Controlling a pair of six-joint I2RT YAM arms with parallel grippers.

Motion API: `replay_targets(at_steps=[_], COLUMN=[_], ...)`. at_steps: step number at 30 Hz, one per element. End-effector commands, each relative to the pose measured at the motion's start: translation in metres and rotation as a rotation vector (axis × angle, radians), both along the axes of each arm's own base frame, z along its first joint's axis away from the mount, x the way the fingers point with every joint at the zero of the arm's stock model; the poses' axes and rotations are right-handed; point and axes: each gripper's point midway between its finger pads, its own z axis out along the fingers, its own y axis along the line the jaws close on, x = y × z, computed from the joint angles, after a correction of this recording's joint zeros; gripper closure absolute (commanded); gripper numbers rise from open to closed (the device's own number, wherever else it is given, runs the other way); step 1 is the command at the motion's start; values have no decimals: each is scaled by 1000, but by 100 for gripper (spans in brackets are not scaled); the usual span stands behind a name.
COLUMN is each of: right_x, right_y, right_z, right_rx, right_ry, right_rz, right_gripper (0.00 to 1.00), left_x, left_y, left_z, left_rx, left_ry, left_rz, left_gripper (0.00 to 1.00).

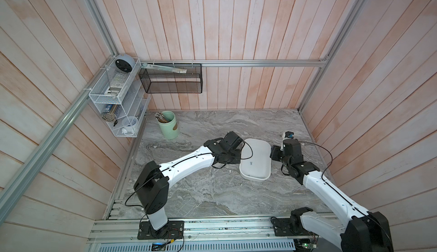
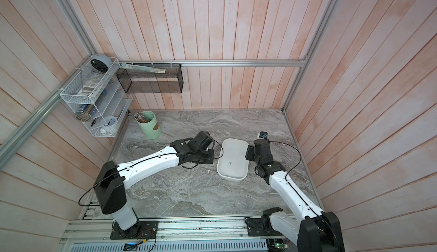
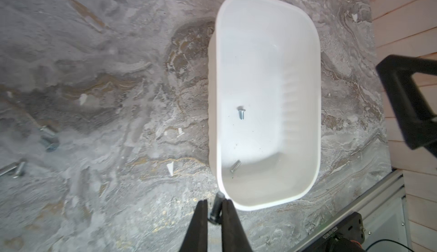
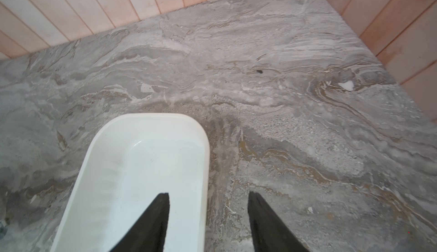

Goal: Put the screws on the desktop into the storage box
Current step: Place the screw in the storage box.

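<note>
Pinching a screw (image 3: 216, 209) narrow in left gripper (image 3: 215, 201), with box (image 1: 257, 151) at three o'clock. Tiny, light, hard, probably slick: best nipped across shaft. Straddling rim half-wide with right gripper (image 4: 208, 193).

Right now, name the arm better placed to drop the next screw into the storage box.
Left. The left gripper is shut on a screw right beside the storage box rim. The right gripper stands open and empty, straddling the box's edge.

From my remote console: pale pink plank walls (image 1: 236, 26), aluminium rail (image 1: 260, 63) carrying a black mesh basket (image 1: 170, 83), white wire rack (image 1: 111, 92) beside it.
</note>
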Motion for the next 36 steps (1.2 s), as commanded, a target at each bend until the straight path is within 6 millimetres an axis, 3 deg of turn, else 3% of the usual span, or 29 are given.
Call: replay_targets(at_steps=[1,5,10,14,19,24,29,33,36], right_x=[-6,-6,-7,-6,-6,-7,-6,-2,0], right_y=[-10,-12,-9,-8,-7,-7,5,31,53], right_z=[-4,-3,-9,-10,-12,-14,-14,-6,3], right_rx=[63,88,97,100,102,101,112,159,159], right_ry=[17,8,19,22,27,31,26,13,6], right_rz=[-47,-52,-40,-36,-32,-30,45,179,258], right_gripper=[41,41,41,41,41,41,41,41,41], left_x=[-4,-5,2,3,5,6,15,20,16], left_y=[-34,-60,-67,-69,-69,-62,-15,53,119], left_z=[-4,-20,-38,-48,-42,-26,-9,3,5], left_rx=[-24,2,38,58,57,70,79,76,81], left_ry=[14,34,49,59,43,7,-31,-54,-51], left_rz=[-45,-85,-83,-88,-94,-97,-21,93,199], left_gripper=[90,90,90,77,59,57,57,57,57])
